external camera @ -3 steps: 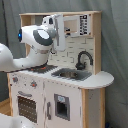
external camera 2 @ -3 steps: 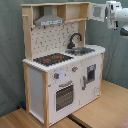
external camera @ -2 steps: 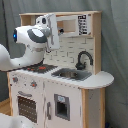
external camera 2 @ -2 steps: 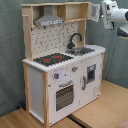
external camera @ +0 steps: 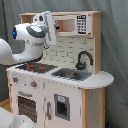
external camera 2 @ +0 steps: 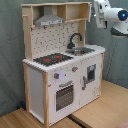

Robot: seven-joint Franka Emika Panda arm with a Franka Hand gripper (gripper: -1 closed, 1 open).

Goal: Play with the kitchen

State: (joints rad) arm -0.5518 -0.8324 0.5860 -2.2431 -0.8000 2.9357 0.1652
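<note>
The kitchen (external camera 2: 62, 65) is seen on a wooden desk (external camera 2: 102, 112) before a grey curtain (external camera: 114, 40); its hood is partly hidden by the arm (external camera: 35, 36). The tool's opening cannot be told.

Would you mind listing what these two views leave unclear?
- End effector: in the first exterior view its tips blur against the kitchen; in the second exterior view they show beside the upper shelf.
- Hood: covered by the arm in the first exterior view.
- Knob markings: too small in both exterior views.

We see a light wood desk (external camera 2: 107, 107) in the second exterior view; the kitchen (external camera 2: 62, 75) stands directly on it.
</note>
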